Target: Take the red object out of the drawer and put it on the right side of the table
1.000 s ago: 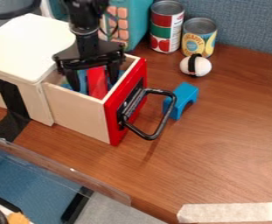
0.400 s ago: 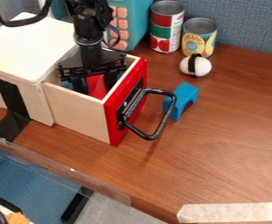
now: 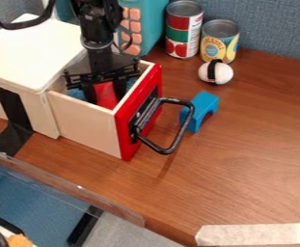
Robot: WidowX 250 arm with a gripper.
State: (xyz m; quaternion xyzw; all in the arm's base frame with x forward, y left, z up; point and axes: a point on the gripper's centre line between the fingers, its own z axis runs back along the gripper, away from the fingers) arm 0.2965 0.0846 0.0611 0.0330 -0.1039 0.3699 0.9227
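The gripper [image 3: 105, 97] hangs down inside the wooden drawer [image 3: 88, 124], its fingers against the two sides of the red object [image 3: 104, 90] and shut on it. Drawer walls hide the object's lower end and part of the fingertips. The drawer stands pulled out of its cabinet, with its red front [image 3: 125, 140] and black handle facing right. Bare wood forms the right side of the table [image 3: 255, 144].
A blue arch block [image 3: 203, 105] lies just right of the handle. Behind it are a white ball with a black band [image 3: 215, 72] and two cans [image 3: 220, 41] [image 3: 184, 29]. The pale cabinet top [image 3: 30, 53] adjoins the drawer at left.
The gripper has gone lower into the drawer. Its fingers have drawn closer together around the red object. Drawer and blue block have stayed put.
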